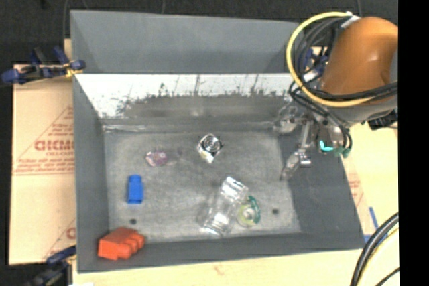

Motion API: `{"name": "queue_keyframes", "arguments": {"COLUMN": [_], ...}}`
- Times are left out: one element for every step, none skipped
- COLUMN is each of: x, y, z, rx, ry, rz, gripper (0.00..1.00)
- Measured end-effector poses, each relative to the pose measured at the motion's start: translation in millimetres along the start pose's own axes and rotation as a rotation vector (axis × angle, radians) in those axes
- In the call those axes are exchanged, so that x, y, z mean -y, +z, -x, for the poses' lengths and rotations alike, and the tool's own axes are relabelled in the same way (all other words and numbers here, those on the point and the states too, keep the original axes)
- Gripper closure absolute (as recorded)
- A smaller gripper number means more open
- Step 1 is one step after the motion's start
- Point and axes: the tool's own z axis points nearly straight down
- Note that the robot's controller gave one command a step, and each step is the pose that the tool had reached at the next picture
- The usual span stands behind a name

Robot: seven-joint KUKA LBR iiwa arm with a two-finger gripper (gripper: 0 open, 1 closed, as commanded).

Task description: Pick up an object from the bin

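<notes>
A: Tool (297,159) is by the right wall of the bin (87,164). We can't tell if it's wide or narrow, and we see nothing in it.
B: Nearest are the clear plastic piece (224,204) and green ring (249,212), on the floor. We judge the whole pick remains.

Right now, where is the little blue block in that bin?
The blue block lies on the floor of the bin at the view's left, between the pale purple lump behind it and the orange piece in the near left corner.
</notes>
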Motion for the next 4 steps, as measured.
{"name": "queue_keyframes", "arguments": {"x": [-30.0, -50.9, -50.6, -35.6], "y": [128.6, 144.6, 142.7, 75.0], "z": [-70.1, -64.4, -64.9, -54.2], "rx": [-0.003, 0.019, 0.014, 0.014], "ry": [-0.122, -0.1, -0.104, -0.108], "rz": [0.001, -0.004, -0.004, -0.003], "gripper": [0.0, 0.0, 1.0, 1.0]}}
